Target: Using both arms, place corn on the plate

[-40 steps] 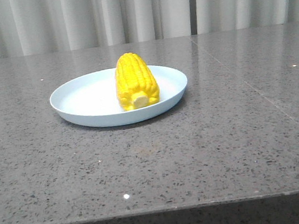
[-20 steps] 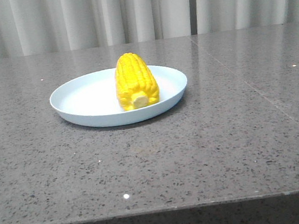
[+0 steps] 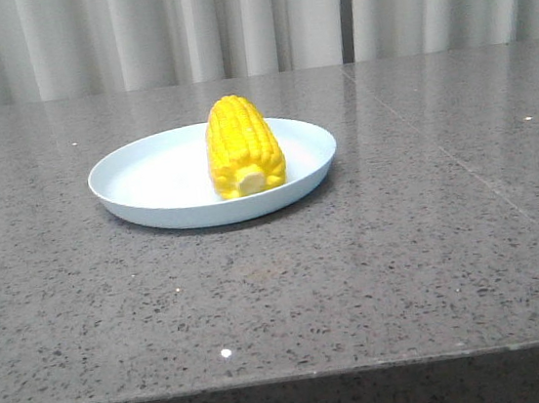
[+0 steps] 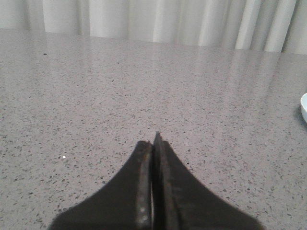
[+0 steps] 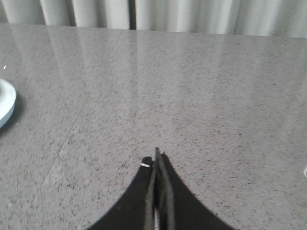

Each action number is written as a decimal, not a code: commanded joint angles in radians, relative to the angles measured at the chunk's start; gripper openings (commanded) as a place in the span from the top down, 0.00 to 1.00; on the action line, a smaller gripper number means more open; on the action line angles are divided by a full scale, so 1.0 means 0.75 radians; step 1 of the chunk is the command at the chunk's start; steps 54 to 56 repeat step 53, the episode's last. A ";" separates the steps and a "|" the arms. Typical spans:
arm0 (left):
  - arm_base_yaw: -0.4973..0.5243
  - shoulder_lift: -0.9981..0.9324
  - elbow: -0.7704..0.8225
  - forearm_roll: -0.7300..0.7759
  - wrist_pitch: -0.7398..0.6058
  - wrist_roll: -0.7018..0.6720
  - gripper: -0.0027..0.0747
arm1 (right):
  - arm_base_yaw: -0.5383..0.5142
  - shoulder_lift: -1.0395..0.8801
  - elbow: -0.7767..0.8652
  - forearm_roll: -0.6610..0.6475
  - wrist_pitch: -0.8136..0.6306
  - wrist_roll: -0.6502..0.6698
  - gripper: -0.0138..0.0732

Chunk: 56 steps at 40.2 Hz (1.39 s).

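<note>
Front view: 1 corn cob [image 3: 243, 147] lies on the plate [image 3: 139, 183], right of the plate's centre, with its pale stub end facing the camera. The plate rests flat on the grey speckled tabletop [image 3: 357, 269]. A white curtain [image 3: 247, 17] hangs behind the tabletop. Neither tool appears in this view.

Left wrist view: the left tool [image 4: 153, 143] is closed, its 2 black fingers pressed together with nothing between them. It sits above bare tabletop. A sliver of the plate rim [image 4: 303, 106] shows at the frame edge, well apart from the tool.

Right wrist view: the right tool [image 5: 157, 160] is closed and empty, above bare tabletop. Part of the plate rim [image 5: 5, 106] shows at the frame edge, well apart from the tool.
</note>
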 commanded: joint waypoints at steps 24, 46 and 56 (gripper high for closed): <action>0.001 -0.028 0.005 -0.013 -0.117 0.001 0.99 | -0.126 -0.340 0.419 0.286 -0.256 -0.293 0.91; 0.001 -0.028 0.005 -0.013 -0.117 0.001 0.99 | -0.126 -0.339 0.419 0.286 -0.247 -0.293 0.91; 0.001 -0.028 0.005 -0.013 -0.117 0.001 0.99 | -0.126 -0.339 0.419 0.286 -0.247 -0.293 0.91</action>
